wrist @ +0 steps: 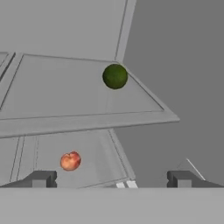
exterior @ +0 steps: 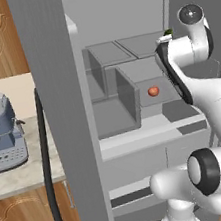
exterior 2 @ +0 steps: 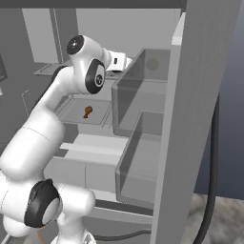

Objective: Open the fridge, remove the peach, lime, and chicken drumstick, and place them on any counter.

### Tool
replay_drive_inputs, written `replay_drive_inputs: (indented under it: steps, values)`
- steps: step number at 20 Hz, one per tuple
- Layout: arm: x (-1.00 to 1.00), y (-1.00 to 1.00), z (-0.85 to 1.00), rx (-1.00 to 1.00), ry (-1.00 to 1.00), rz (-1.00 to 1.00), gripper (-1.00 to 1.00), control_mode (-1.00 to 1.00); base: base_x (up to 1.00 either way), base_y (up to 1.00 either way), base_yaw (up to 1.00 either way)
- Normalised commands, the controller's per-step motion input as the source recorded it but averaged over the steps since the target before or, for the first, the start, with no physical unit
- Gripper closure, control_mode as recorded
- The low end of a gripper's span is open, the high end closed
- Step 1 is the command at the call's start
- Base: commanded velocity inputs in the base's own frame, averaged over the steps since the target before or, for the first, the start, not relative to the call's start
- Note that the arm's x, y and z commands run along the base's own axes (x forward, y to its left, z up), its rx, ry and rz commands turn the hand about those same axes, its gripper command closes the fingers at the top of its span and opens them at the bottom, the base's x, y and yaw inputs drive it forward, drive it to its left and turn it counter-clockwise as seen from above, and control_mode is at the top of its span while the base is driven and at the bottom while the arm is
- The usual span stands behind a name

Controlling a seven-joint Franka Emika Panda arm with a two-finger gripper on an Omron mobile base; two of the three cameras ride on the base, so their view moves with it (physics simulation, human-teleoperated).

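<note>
lime (exterior: 168, 32): in your left base view you get a green sliver above the arm, the rest hidden behind it
chicken drumstick (exterior 2: 87, 112): too small in your right base view to tell which end is the bone
coffee machine (exterior: 0, 131): cut off by the left edge
fridge (exterior: 62, 115) door: top and bottom run out of your picture

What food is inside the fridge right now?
Inside the open fridge, a peach sits on a lower glass shelf and a lime on the shelf above. A chicken drumstick lies on a shelf too. The arm covers some of the shelves.
</note>
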Motion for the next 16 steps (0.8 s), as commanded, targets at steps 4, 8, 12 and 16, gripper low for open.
replay_drive_inputs:
  steps: [4,8,12,16]
  values:
    - [0.86,-0.32,-0.03,0.0,0.06,0.0,-1.0,-1.0,0.0,0.0,0.0]
    - [0.81,-0.19,-0.05,0.0,0.0,0.0,-1.0,-1.0,0.0,0.0,0.0]
    - [0.59,-0.37,-0.13,0.0,-0.01,0.0,-1.0,-1.0,0.0,0.0,0.0]
    - [0.5,-0.46,-0.1,0.0,-0.01,0.0,-1.0,-1.0,0.0,0.0,0.0]
